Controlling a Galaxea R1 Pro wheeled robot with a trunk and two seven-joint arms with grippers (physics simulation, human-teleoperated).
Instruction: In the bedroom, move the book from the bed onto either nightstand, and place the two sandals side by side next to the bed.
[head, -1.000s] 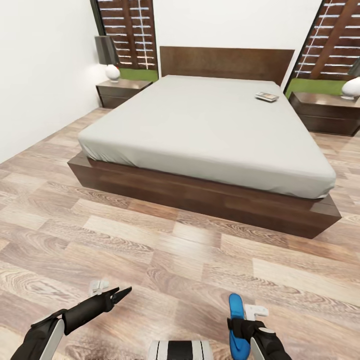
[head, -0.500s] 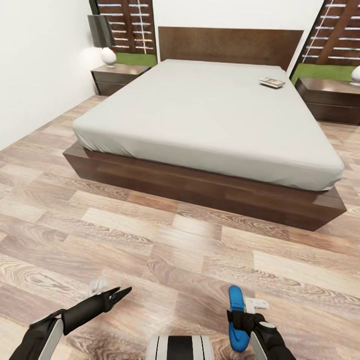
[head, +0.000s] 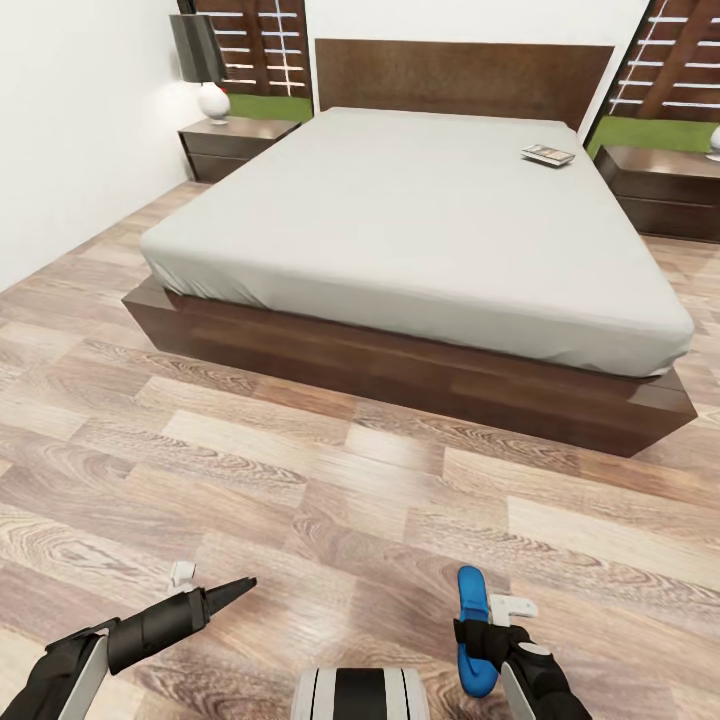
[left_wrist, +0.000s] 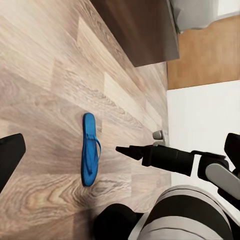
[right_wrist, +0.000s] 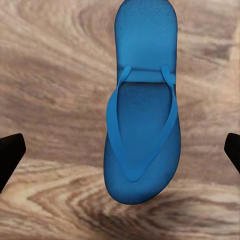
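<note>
Head view: the right pincer (head: 490, 640) hangs low over the plank floor (head: 300, 480), matte wood grain in brown-grey bands. A blue sandal (head: 472, 632) lies flat on the floor directly under it, a long oval sole with heel end pointing toward the bed (head: 420, 220).

Right wrist view: the sandal (right_wrist: 142, 115) shows a finely dimpled rubber sole and thin Y-shaped straps. The dark fingertips (right_wrist: 10, 152) stand at the frame edges, wide apart, sandal between them and untouched. Right pincer open.

Left pincer (head: 235, 588): its tips stand wide apart, open and empty, level with the right pincer across the robot's front. In the left wrist view the sandal (left_wrist: 89, 148) lies just beyond the right pincer's tip (left_wrist: 122, 149).

Bed well ahead of both pincers: smooth light-grey mattress, dark brown slab frame. The book (head: 548, 154), thin and flat, lies on the mattress near the headboard, far ahead of the right pincer. Glossy dark nightstand (head: 235, 145) stands far ahead of the left pincer.
</note>
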